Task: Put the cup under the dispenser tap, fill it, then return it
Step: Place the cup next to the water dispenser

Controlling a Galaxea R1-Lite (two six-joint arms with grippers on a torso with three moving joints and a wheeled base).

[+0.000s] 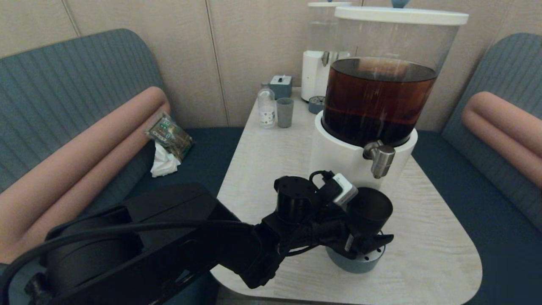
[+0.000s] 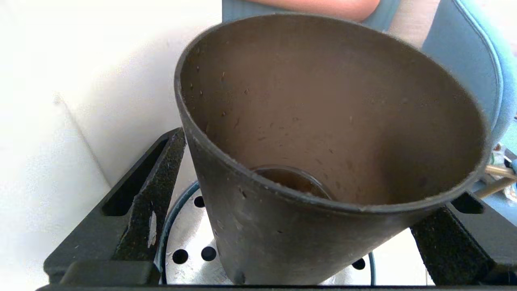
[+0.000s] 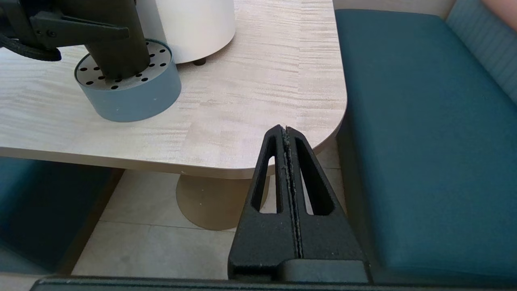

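No legible writing on cup (image 1: 369,209) or dispenser tap (image 1: 380,157).

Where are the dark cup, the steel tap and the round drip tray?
cup (image 1: 369,207): head view, inner wall below the rim.
tap (image 1: 381,159): head view, steel spout.
drip tray (image 3: 133,99): right wrist view, grey-blue side wall.

Probably a café booth: padded teal benches (image 1: 63,84) flank a table (image 1: 423,254) with drink dispensers (image 1: 372,106).
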